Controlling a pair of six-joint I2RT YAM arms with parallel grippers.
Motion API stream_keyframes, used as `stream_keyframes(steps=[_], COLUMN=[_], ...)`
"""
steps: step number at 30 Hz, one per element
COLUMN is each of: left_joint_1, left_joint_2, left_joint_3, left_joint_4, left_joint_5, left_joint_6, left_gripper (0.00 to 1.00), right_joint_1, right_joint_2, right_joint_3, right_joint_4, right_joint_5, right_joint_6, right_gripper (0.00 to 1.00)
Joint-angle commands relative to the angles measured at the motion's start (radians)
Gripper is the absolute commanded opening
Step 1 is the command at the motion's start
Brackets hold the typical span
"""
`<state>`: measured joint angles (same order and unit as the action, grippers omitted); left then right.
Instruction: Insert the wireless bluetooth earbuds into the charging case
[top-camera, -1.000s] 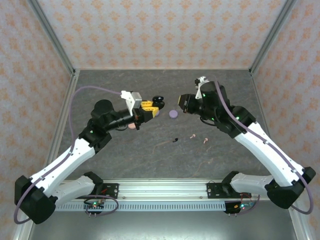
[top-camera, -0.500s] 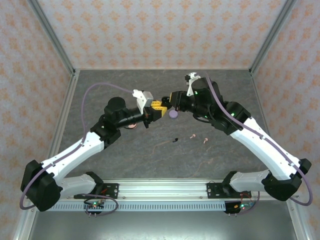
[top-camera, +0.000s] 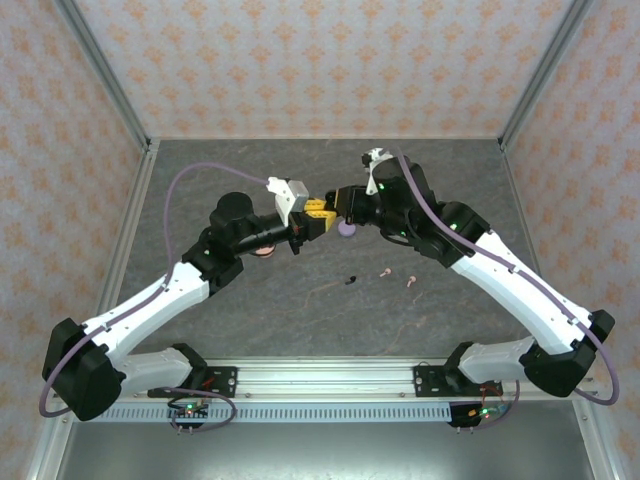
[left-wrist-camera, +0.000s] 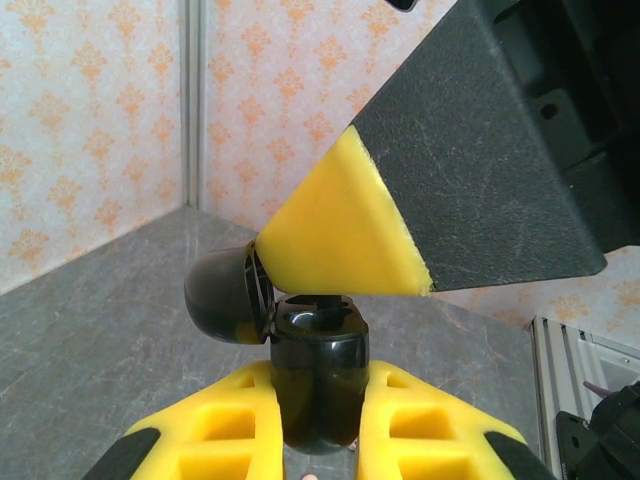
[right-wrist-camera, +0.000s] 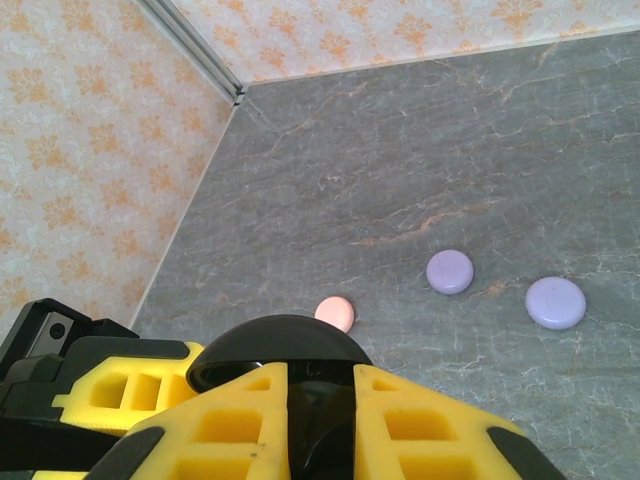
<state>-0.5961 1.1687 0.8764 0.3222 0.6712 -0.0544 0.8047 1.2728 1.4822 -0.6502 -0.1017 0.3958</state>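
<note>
Grey marbled tabletop (top-camera: 300, 310) inside floral-papered walls (top-camera: 320, 60), aluminium rail (top-camera: 320, 376) along the near edge.

The table (top-camera: 250, 330) is a dark grey, stone-veined slab, with metal rails along its left, right and near edges. Around its middle lie three round pucks: two lilac pucks (right-wrist-camera: 449, 271) (right-wrist-camera: 556, 302) near each other, and a pale pink puck (right-wrist-camera: 335, 312) off to the left of them. Closer to the near edge, a tiny black earbud (top-camera: 350, 279) lies just left of two pale pink earbuds (top-camera: 385, 272) (top-camera: 410, 281), all three apart from one another.
</note>
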Motion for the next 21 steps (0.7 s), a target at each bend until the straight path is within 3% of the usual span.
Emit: stream_keyframes(steps=[1, 7, 15, 21], left_joint_1=[-0.008, -0.009, -0.009, -0.009], left_joint_2=[-0.001, -0.008, -0.009, -0.025], left_joint_3=[0.035, 0.033, 0.03, 0.009], left_joint_4=[0.016, 0.023, 0.021, 0.017], left_joint_5=[-0.011, -0.019, -0.019, -0.058], left_joint_6=[0.014, 0.014, 0.012, 0.016], left_gripper=[0.0, 0.0, 0.0, 0.0], right_joint_1=[0.002, 0.002, -0.014, -0.071], right_joint_2=[-0.005, 0.005, -0.036, -0.081], right_joint_3=[-0.016, -0.013, 0.026, 0.058], right_joint_4=[-0.002, -0.042, -0.027, -0.089], right_joint_5=[-0.007, -0.071, -0.055, -0.024], right_joint_6=[-0.003, 0.019, 0.005, -0.017], right_gripper=[0.18, 0.21, 0.45, 0.52])
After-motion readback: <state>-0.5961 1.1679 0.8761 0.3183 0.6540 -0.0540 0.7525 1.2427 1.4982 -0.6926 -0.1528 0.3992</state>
